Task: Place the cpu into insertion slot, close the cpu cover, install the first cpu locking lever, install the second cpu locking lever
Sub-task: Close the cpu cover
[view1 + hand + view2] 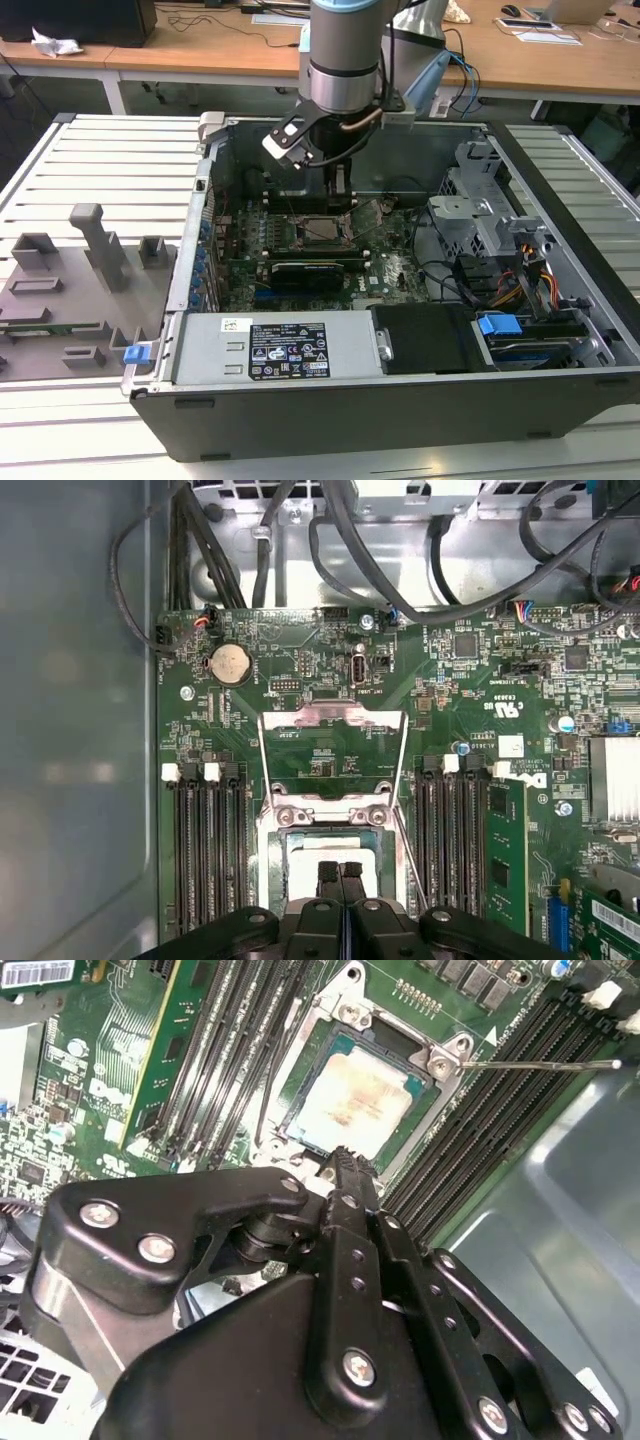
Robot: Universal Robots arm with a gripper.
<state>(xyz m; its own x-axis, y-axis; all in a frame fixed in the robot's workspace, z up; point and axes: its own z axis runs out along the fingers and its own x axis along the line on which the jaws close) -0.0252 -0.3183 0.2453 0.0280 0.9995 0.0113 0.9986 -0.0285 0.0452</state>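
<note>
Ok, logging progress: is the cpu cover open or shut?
Open: the cpu cover lies flipped back off the insertion slot, cpu bare.

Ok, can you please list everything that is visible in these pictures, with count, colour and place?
computer case: one, dark grey, open, on the slatted table
motherboard: one, green, inside the case
cpu: one, silver-grey, lying in the insertion slot
cpu cover: one, silver, swung open beside the insertion slot
coin battery: one, silver, on the motherboard
power supply: one, grey, at the case's near wall
fixture plate: one, grey, on the table at the exterior view's left
gripper: one, black, shut, over the cpu
</note>
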